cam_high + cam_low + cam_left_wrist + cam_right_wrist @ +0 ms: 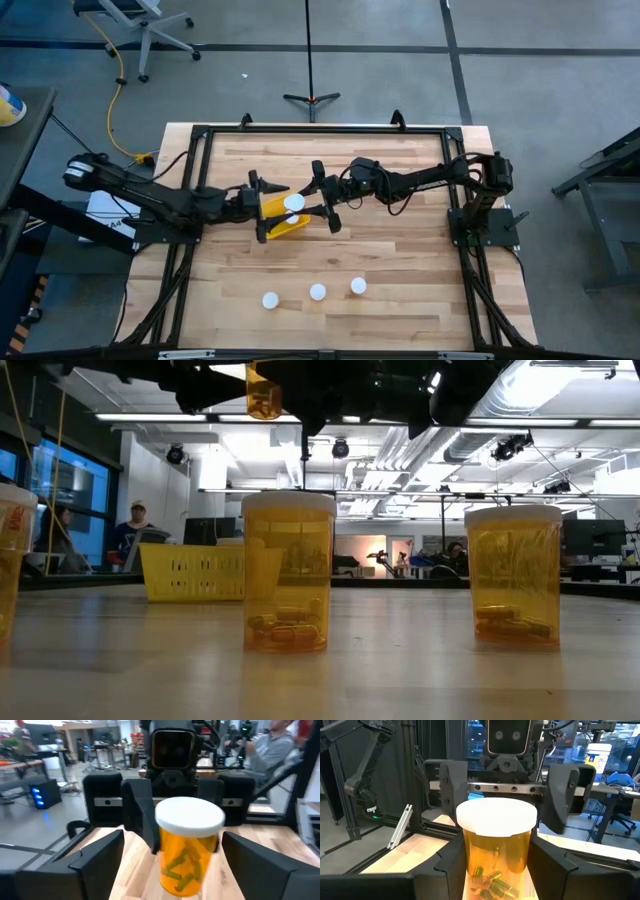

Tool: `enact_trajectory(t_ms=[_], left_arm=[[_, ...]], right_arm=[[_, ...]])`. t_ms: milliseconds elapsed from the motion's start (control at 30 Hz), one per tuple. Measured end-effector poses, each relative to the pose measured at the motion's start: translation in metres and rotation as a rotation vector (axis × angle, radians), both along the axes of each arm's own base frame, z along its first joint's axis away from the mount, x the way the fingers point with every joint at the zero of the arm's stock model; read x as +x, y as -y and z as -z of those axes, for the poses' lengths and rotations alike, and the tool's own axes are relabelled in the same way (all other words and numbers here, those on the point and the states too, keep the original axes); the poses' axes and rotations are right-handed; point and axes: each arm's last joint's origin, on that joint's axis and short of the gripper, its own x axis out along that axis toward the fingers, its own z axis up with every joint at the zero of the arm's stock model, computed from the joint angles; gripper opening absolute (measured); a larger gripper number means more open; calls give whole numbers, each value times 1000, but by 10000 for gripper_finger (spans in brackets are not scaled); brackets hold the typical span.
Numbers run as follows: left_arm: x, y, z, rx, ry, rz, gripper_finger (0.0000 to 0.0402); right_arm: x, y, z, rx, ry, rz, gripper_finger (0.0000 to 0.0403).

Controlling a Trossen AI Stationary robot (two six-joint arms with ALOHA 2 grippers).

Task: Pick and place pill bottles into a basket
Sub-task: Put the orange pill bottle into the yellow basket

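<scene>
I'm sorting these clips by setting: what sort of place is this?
Probably a robotics lab or open workshop. A butcher-block wooden table in a black metal frame stands on grey concrete floor, desks with monitors fill the room behind, and exposed ducts and strip lights run overhead, with people seated at workstations.

The basket (284,216) sits mid-desk (400,260) between the left hand (256,207) and right hand (326,197), 1 bottle (294,203) above it; 3 bottles (317,292) stand in a row near the front edge.
</scene>
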Motion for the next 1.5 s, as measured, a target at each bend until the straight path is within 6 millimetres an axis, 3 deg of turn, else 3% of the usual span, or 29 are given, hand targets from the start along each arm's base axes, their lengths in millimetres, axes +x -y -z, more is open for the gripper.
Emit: enact_trajectory(t_ms=[300, 1267, 1500], left_arm=[[5, 1, -3, 17, 56, -13, 361], [18, -10, 4, 31, 61, 16, 240], [17, -10, 3, 36, 70, 3, 240]], right_arm=[[0, 0, -1, 0, 3, 0, 170], [0, 0, -1, 5, 3, -1, 170], [0, 2, -1, 11, 4, 8, 174]])
